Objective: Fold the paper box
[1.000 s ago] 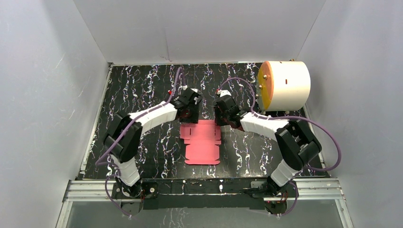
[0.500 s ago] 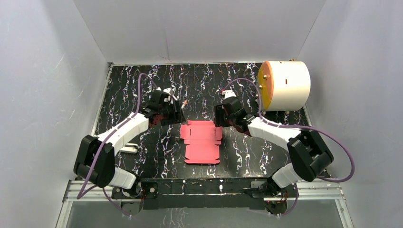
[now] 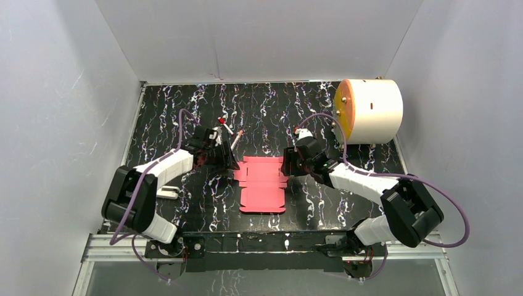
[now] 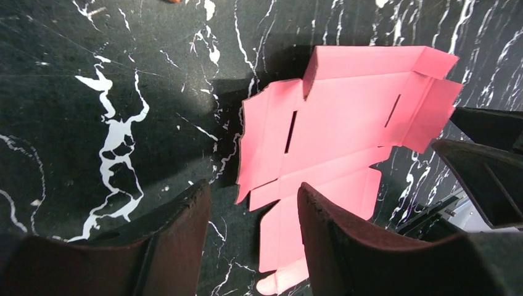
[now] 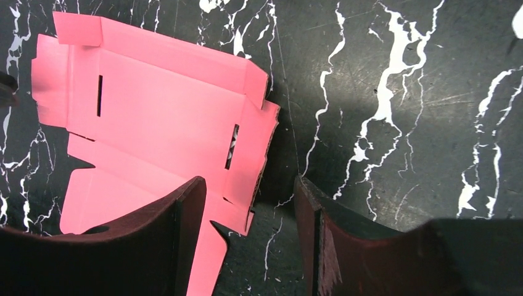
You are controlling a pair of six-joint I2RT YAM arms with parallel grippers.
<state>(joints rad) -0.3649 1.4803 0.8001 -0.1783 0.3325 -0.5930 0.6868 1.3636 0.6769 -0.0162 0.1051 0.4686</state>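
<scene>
Both empty and part-open, the left gripper (image 3: pixel 226 159) and right gripper (image 3: pixel 288 165) flank the paper box (image 3: pixel 262 185), flat on the table (image 3: pixel 172 111), long axis near-far, each equally close.

A robotics lab test cell: plain grey panels (image 3: pixel 259 37) wall a black marbled bench (image 3: pixel 172 105) on three sides, and a left arm (image 3: pixel 163 168) and right arm (image 3: pixel 361 180), trailing purple cables (image 3: pixel 321 115), are bolted to an aluminium rail (image 3: pixel 111 246).
</scene>
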